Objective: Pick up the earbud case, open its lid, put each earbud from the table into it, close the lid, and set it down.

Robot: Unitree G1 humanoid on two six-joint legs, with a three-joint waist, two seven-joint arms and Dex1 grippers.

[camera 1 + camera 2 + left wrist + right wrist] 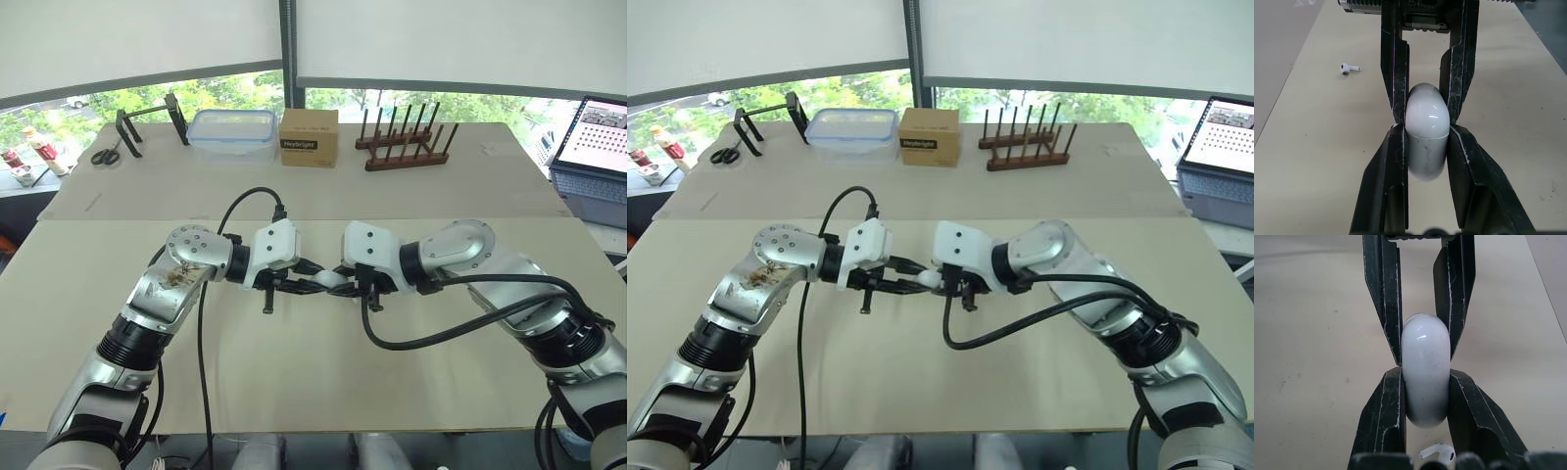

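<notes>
The left gripper [1425, 131] was closed to a narrow gap, its two black fingers pressed against opposite sides of the white earbud case [1424, 156]. The right gripper [1425, 376] met it head-on from the other side and was clamped on the same case, so the fingertips of the two grippers nearly touched. The case hung between them, lifted clear of the table [294, 392], and neither arm was the nearer one — both had hold of it.

The case's long axis ran along the line from one gripper to the other, with one rounded end pointing into each grip. In the left wrist view a faint seam crossed the case just past the left fingertips. The domed part beyond that seam sat between the right gripper's fingers. This was probably the lid end, and the lid looked shut. Opening it would likely depend on that split, with the left gripper holding the body and the right gripper taking the lid.

Farther out, a small white earbud [1349, 68] lay on the table beyond the left gripper and off to one side. Another earbud [1437, 454] showed on the table just under the right gripper's fingers — it could not be told whether these were one earbud or two.
</notes>
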